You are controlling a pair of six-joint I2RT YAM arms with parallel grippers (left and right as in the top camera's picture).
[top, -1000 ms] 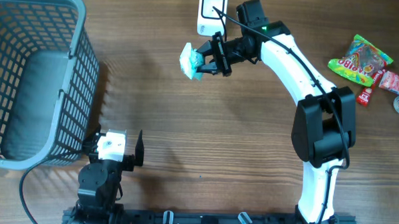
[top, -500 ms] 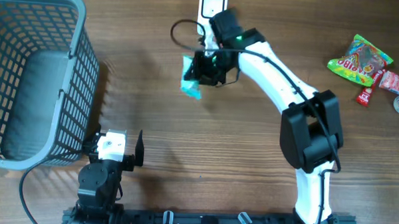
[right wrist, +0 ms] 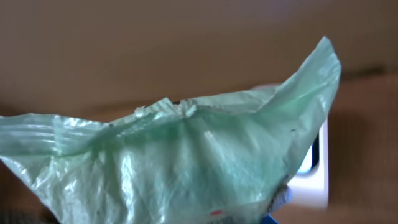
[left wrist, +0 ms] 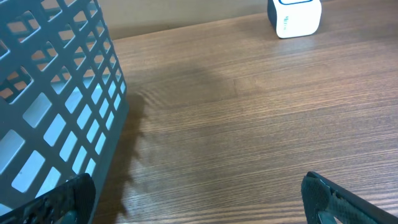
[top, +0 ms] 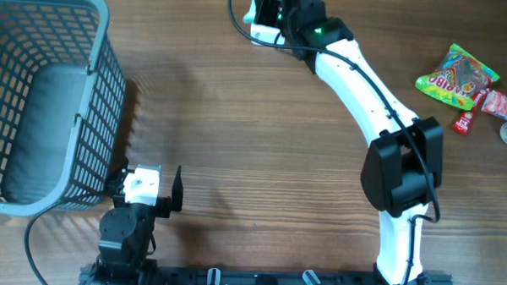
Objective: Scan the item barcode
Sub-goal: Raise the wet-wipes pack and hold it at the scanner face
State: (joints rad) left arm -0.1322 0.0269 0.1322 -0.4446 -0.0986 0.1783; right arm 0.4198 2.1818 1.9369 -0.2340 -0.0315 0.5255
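The item is a crinkled pale-green plastic packet that fills the right wrist view and hides the fingers behind it. My right gripper is shut on it at the table's far edge, directly over the white barcode scanner. A corner of the scanner shows just behind the packet. From overhead the packet is almost wholly hidden under the wrist. My left gripper rests open at the near left with nothing between its fingers, and the scanner shows far off in its view.
A grey plastic basket stands at the left, its wall close to the left gripper. Snack packets lie at the far right: a green-and-red candy bag, a red packet and a small red one.
The right arm has swung the green packet from the middle of the table back to the far edge, over the scanner. The left arm has not moved.
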